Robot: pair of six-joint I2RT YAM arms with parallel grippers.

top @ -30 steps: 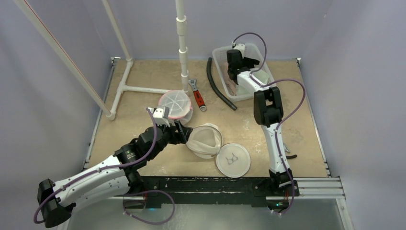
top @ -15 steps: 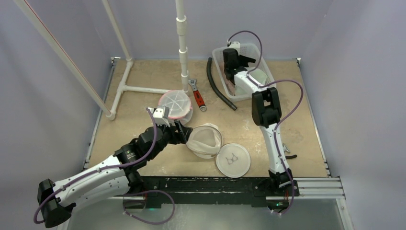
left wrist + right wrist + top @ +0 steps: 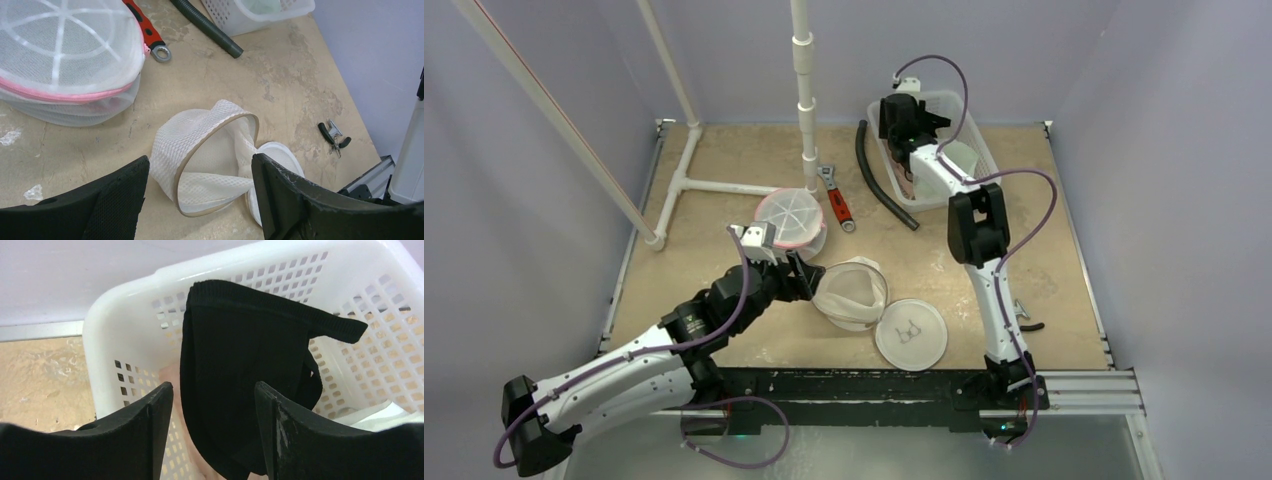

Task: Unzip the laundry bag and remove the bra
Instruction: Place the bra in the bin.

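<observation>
With the black bra (image 3: 240, 350) draped in the basket (image 3: 125, 295) just ahead of the right gripper (image 3: 212, 395), whose jaws stand apart, the removal seems finished; next it should retreat upward without snagging a strap.

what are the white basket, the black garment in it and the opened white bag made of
The white perforated basket looks like moulded plastic, glossy: smooth rim, regular square holes. The black garment seems a soft matte knit, with a ribbed edge band. The opened white laundry bag is mesh fabric on a stiff tan hoop, whose material I cannot tell.
</observation>
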